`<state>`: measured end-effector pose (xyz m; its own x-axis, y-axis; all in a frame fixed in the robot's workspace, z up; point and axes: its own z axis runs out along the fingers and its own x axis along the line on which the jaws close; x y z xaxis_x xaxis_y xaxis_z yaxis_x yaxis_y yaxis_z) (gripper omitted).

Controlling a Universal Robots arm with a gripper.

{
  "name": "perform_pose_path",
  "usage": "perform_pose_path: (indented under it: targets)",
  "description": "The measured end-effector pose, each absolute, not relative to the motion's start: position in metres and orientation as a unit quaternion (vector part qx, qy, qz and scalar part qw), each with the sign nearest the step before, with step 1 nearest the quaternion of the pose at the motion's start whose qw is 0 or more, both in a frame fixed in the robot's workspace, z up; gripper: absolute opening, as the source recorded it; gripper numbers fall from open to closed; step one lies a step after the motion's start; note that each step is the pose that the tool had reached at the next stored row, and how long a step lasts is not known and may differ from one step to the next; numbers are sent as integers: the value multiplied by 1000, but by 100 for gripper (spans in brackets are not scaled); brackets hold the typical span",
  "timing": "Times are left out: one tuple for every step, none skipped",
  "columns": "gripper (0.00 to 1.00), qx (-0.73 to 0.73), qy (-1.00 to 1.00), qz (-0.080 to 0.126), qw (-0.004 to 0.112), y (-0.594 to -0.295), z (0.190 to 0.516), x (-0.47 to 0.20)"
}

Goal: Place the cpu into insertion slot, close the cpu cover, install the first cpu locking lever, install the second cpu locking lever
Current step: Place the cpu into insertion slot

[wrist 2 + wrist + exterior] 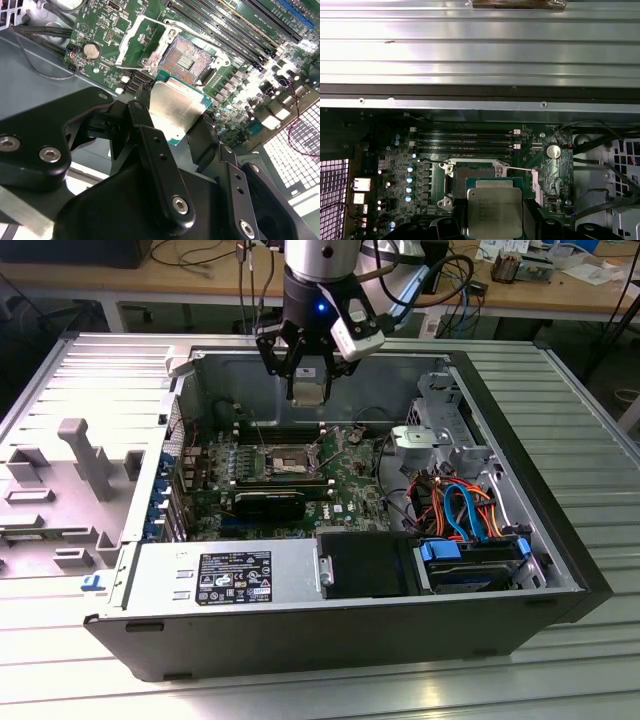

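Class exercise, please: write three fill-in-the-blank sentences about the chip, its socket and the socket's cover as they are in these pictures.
1. The claw is ____ on the cpu, holding it in the air.
2. The insertion slot is ____: no chip sits in it.
3. The cpu cover stands ____, swung off the slot.
Missing words: shut; empty; open.

Silver-grey cpu (494, 212), green motherboard (551, 176); black gripper (308, 380) — blue-orange cables (462, 508)
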<state>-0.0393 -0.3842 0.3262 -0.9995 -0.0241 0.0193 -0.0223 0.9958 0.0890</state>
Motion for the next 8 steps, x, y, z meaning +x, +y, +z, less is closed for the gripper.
perform_pose_path:
  targets:
    - [54, 12, -999, -44, 10, -384, 326, -39]
    - [54, 12, -999, -44, 10, -384, 326, -39]
    - [54, 12, -999, -44, 10, -384, 326, -39]
    - [54, 12, -999, -44, 10, -384, 325, -39]
    - [54, 12, -999, -44, 10, -384, 325, -39]
    - [54, 12, -999, -44, 10, -384, 325, -39]
    - [54, 12, -999, -44, 10, -384, 325, -39]
    - [54, 12, -999, -44, 10, -384, 324, -39]
